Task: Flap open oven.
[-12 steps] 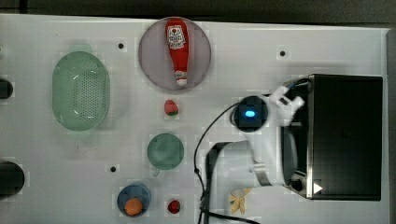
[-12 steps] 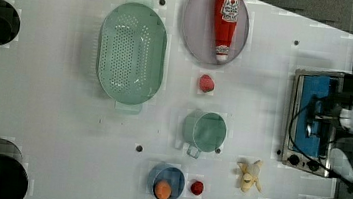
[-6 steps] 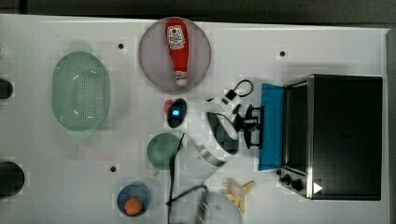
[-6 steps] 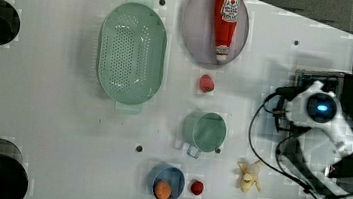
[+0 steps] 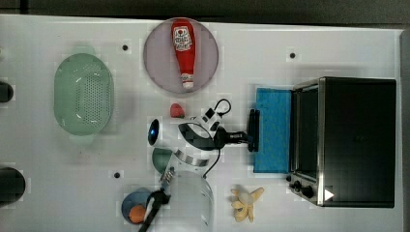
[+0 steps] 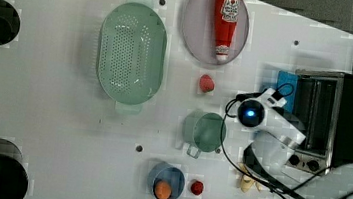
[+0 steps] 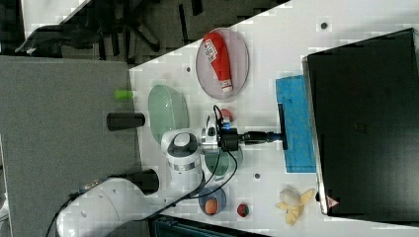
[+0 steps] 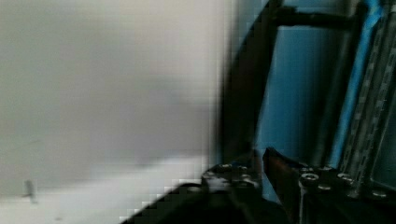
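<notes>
Tool (image 5: 249, 137) at frame centre in top view, fingers nearly closed around black bar handle (image 5: 253, 130); oven (image 5: 355, 140) at right edge of counter (image 5: 300, 34), blue door (image 5: 273, 129) flat, fully down. Risk: pulling further could drag oven along counter or strain hinge; sideways exit could snag bar. Left view shows racks inside cavity; right view shows black roof instead.

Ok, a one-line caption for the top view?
Gripper shut on the bar handle of the oven, flap door lying open.
</notes>
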Controlling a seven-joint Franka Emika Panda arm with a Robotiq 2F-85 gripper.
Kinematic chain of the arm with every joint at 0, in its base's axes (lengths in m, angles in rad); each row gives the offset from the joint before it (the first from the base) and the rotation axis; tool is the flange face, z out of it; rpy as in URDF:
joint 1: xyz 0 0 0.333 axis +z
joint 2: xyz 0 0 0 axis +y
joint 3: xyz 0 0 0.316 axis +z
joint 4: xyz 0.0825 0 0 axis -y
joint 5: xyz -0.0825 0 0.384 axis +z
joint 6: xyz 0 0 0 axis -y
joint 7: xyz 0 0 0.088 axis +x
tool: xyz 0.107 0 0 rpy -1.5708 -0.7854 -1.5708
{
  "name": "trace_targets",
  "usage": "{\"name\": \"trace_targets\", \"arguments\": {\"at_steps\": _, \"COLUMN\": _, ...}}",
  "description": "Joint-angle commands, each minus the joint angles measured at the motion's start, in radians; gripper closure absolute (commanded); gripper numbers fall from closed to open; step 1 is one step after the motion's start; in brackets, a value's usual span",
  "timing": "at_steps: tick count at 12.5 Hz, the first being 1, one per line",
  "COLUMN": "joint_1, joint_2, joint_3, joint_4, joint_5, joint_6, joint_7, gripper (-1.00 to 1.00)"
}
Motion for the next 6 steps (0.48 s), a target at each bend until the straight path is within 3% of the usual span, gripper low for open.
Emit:
{"name": "trace_targets", "arguments": {"at_steps": 1, "joint_1": 0.02, "joint_2": 0.034, "joint_3": -0.017, "joint_4": 0.065, "joint_5": -0.045, "joint_6": -0.012, "joint_7": 0.124, "gripper": 0.65}}
{"name": "trace_targets", "arguments": {"at_steps": 6, "joint_1": 0.05, "joint_2": 0.039, "joint_3": -0.016, "joint_4": 0.095, "joint_5": -0.045, "joint_6": -0.034, "joint_7": 0.124, "gripper": 0.65}}
